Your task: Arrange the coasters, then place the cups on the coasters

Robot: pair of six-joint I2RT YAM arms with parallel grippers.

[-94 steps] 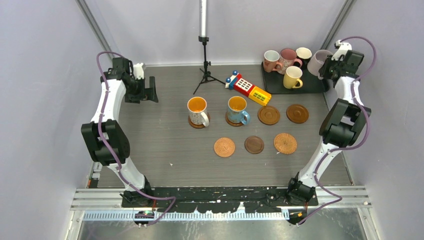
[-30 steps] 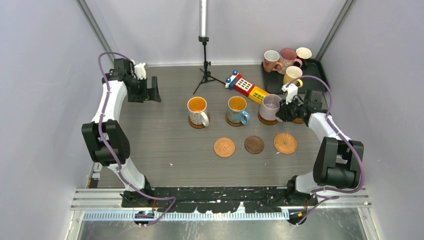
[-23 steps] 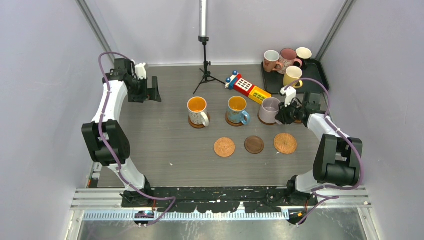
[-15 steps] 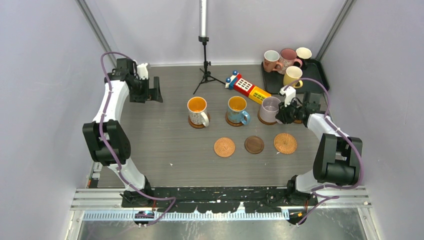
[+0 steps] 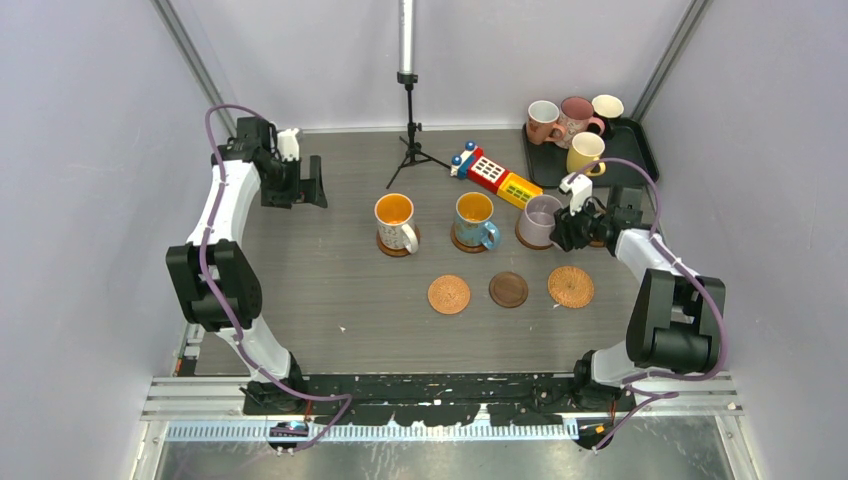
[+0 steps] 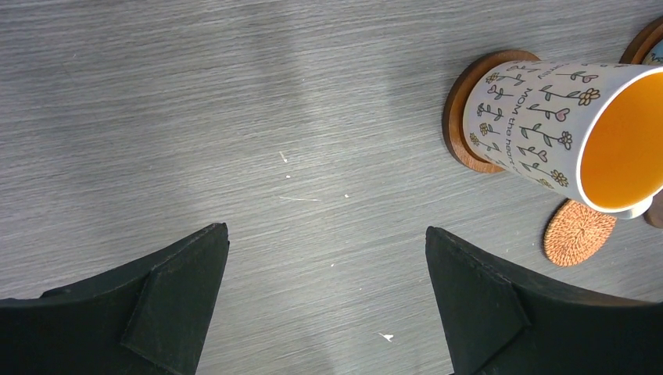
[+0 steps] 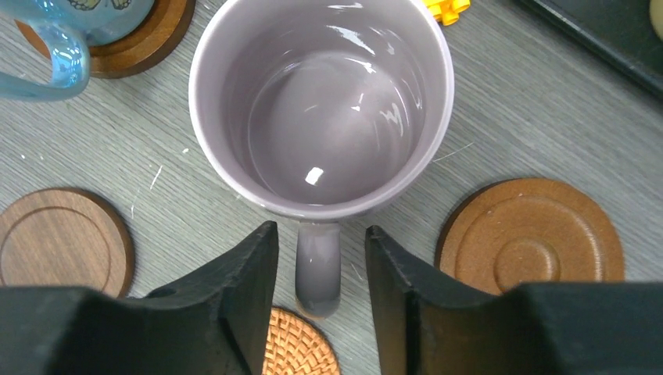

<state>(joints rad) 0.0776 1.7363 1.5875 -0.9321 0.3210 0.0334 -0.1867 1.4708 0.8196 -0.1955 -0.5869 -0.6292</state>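
Three handled ceramic mugs (image 5: 395,215) sat on round wooden coasters (image 5: 449,294), four unplaced | left gripper (image 6: 324,242) open | right gripper (image 7: 320,242) open astride lavender-grey mug (image 7: 320,101) handle (image 7: 318,269)

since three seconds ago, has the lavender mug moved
Yes: the lavender mug left the black tray and now stands nearer, to the left, beside the blue mug.

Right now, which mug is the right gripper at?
The lavender-grey mug: its handle sits between the open fingers of the right gripper. The white mug and blue mug stand apart from the gripper, and the rest sit on the black tray.
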